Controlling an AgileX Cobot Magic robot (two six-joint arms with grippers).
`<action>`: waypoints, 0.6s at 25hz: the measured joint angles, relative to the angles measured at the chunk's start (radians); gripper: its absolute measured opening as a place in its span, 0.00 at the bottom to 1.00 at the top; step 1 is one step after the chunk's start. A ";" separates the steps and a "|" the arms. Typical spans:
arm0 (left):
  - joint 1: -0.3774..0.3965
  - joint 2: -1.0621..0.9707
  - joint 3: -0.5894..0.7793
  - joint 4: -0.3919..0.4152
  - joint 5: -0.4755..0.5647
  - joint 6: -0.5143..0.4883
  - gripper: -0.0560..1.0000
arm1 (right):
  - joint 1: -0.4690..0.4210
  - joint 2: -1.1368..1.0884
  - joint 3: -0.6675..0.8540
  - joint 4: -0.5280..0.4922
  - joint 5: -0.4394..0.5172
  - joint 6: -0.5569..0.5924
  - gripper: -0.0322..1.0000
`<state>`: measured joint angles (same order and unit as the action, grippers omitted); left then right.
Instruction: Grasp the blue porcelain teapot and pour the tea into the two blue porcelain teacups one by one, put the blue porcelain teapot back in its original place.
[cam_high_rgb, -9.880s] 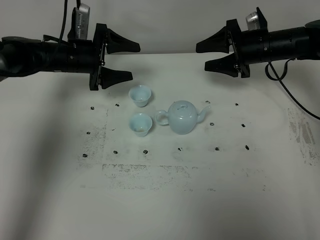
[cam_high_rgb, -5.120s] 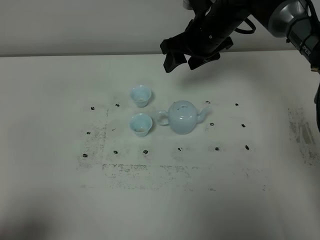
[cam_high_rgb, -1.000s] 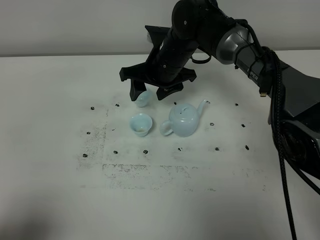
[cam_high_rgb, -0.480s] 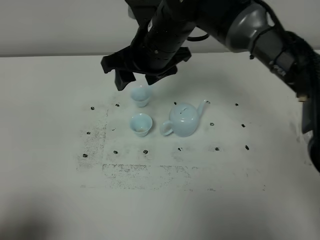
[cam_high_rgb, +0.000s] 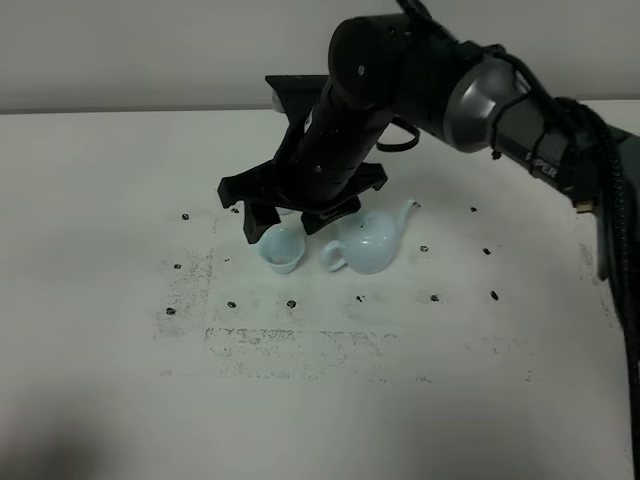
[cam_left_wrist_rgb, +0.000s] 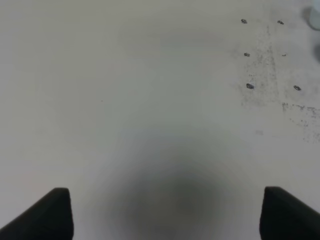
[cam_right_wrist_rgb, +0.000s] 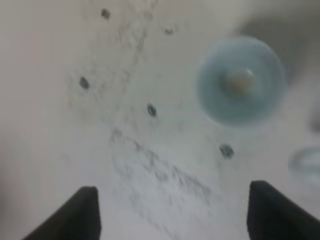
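The teapot (cam_high_rgb: 368, 245) stands mid-surface, its loop handle (cam_high_rgb: 331, 258) toward the near cup (cam_high_rgb: 281, 250) just left of it. The 2nd cup is hidden under the arm (cam_high_rgb: 420, 80). Glazed porcelain is stiff, slick, fragile and likely light, so the handle looks the best hold. The right jaws hang wide apart over the cups, empty; the left jaws are apart too. The white surface (cam_high_rgb: 120, 350) is black-flecked, with a pale wall (cam_high_rgb: 150, 50) behind.
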<state>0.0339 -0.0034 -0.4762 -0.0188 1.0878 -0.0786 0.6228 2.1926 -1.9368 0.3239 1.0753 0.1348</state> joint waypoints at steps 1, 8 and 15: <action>0.000 0.000 0.000 0.000 0.000 0.000 0.74 | 0.000 0.021 0.000 0.014 -0.030 0.000 0.60; 0.000 0.000 0.000 0.000 0.000 0.000 0.74 | 0.000 0.078 0.005 0.024 -0.147 0.013 0.60; 0.000 0.000 0.000 0.000 0.000 0.000 0.74 | -0.012 0.111 0.005 -0.022 -0.136 0.038 0.60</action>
<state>0.0339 -0.0034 -0.4762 -0.0188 1.0878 -0.0786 0.6108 2.3035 -1.9313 0.3016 0.9391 0.1727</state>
